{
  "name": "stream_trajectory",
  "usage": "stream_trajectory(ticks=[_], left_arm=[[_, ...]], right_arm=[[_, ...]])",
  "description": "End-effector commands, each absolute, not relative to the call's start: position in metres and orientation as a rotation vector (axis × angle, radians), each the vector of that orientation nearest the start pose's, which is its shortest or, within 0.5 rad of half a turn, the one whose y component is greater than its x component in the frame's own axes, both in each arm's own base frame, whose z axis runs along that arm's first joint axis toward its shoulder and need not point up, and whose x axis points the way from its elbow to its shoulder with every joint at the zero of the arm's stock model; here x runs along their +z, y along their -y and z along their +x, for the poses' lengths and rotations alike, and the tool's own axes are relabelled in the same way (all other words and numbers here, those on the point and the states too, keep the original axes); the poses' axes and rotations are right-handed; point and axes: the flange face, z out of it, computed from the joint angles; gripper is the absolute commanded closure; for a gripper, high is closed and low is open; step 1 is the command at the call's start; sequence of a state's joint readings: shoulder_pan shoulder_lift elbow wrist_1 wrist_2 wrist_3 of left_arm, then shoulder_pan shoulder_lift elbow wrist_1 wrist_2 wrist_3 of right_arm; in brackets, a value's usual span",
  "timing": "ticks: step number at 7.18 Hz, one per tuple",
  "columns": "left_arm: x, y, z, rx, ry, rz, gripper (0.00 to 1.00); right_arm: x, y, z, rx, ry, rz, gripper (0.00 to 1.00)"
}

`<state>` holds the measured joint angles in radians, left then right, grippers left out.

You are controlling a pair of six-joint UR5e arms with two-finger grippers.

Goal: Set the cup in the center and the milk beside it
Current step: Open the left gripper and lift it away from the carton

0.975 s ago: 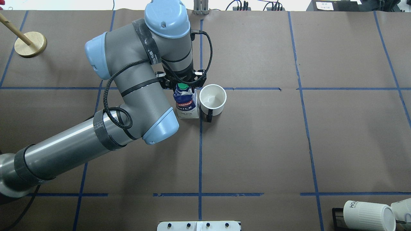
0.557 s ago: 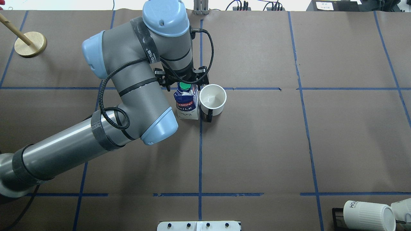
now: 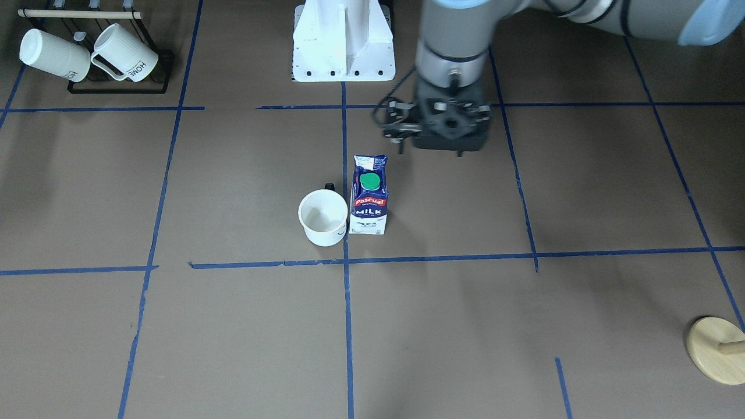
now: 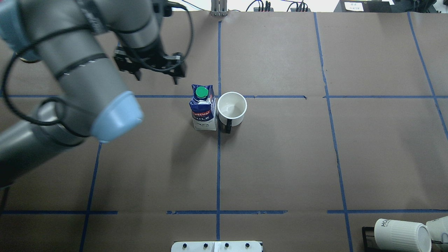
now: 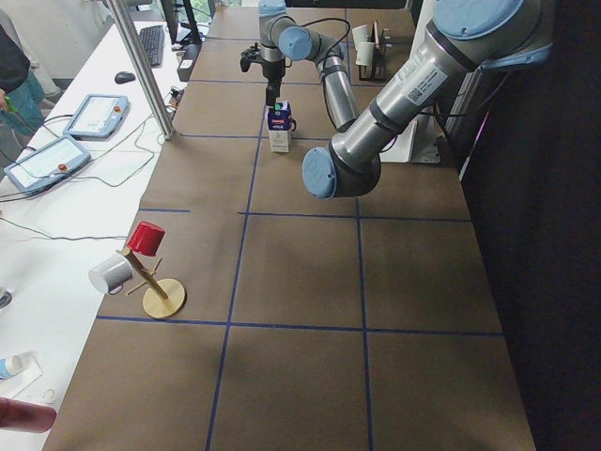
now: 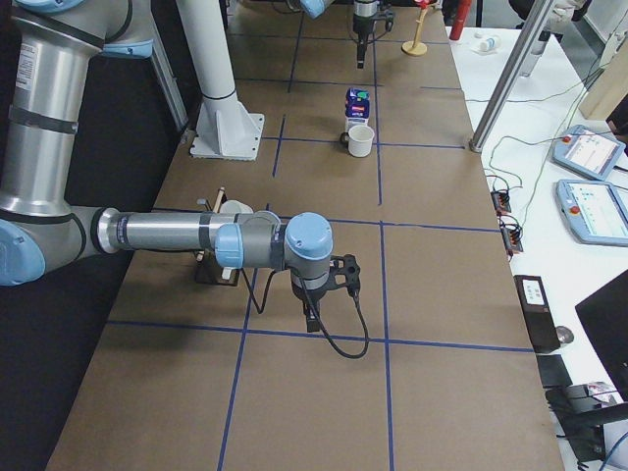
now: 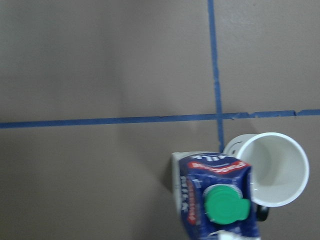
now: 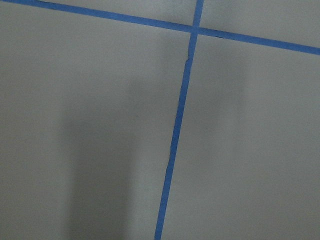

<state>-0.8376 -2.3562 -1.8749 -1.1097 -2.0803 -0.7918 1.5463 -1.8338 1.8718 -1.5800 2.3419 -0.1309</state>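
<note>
Milk: small dark blue and white carton (image 4: 203, 108) with a red "Pascual" label and round green screw cap stands upright on the brown paper, free of any grip, just on the left-arm side of the vertical blue tape line.
Cup: smooth white mug (image 4: 231, 109) with a black handle stands upright and empty right beside the carton, close enough that I cannot tell whether they touch; its handle points toward the robot.
Center: crossing of blue tape lines (image 4: 219, 96) lies just beyond the gap between the two, so the pair sits slightly on the robot's side of it.
Left gripper: two-finger tool (image 4: 149, 68) hangs above the table, just to the left of the carton, holding nothing; its black fingers point down, but whether they are spread or closed I cannot tell.
Right gripper: black tool (image 6: 312, 312) shows only in the right side view, high over bare paper, well apart from both objects; its opening cannot be judged there.
Step in hand: clearing the left arm away, the placement looking done.
Doing it well: lift clear above the carton's cap before any sideways travel, since a tall narrow carton would tip from a light brush and could knock the mug.
</note>
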Motion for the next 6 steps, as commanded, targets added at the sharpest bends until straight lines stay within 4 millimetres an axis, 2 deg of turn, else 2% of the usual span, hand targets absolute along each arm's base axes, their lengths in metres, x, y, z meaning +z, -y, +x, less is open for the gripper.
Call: stream_trajectory(ticks=[1, 2, 3, 4, 6], left_arm=[[0.228, 0.518, 0.23, 0.262, -0.766, 0.14, 0.0], [0.28, 0.527, 0.177, 0.328, -0.757, 0.138, 0.0], [0.343, 0.528, 0.118, 0.371, -0.738, 0.128, 0.0], [0.386, 0.525, 0.069, 0.368, -0.725, 0.119, 0.0], [0.476, 0.494, -0.009, 0.359, -0.727, 0.068, 0.0]], right_arm=[[0.626, 0.385, 0.054, -0.158, 0.77, 0.069, 0.0], [0.627, 0.385, 0.055, -0.158, 0.768, 0.067, 0.0], [0.627, 0.384, 0.055, -0.149, 0.769, 0.062, 0.01], [0.629, 0.383, 0.055, -0.086, 0.768, 0.031, 0.01], [0.634, 0.382, 0.055, -0.014, 0.767, -0.002, 0.01]])
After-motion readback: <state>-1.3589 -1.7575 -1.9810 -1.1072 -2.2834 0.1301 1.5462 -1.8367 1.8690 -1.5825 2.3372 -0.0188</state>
